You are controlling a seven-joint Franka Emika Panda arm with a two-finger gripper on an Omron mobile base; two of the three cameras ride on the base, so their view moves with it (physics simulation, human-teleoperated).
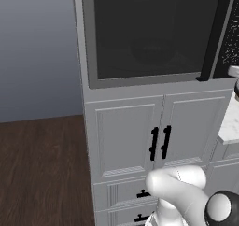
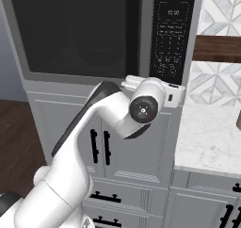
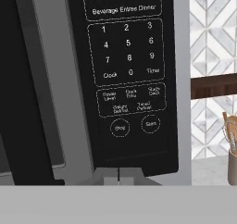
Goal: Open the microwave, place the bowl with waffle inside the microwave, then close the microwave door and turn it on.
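The microwave (image 1: 149, 33) is built in above grey cabinets, and the microwave door (image 2: 70, 34) is shut flat, its long black bar handle (image 2: 132, 31) upright. Only a faint round shape shows through the dark glass; the bowl and waffle are hidden. My gripper (image 3: 119, 177) is shut with nothing in it, its tips pressed together just under the lower edge of the black control panel (image 3: 129, 75), below the round Stop (image 3: 120, 127) and Start (image 3: 151, 124) buttons. In the right base view my white hand (image 2: 172, 96) sits against the panel's bottom corner.
Grey cabinet doors with black handles (image 1: 158, 143) and drawers are below the microwave. A marble counter (image 2: 207, 137) runs to the right, with a patterned tile backsplash (image 2: 221, 15) and a utensil jar (image 3: 231, 160). Dark wood floor (image 1: 42, 169) lies to the left.
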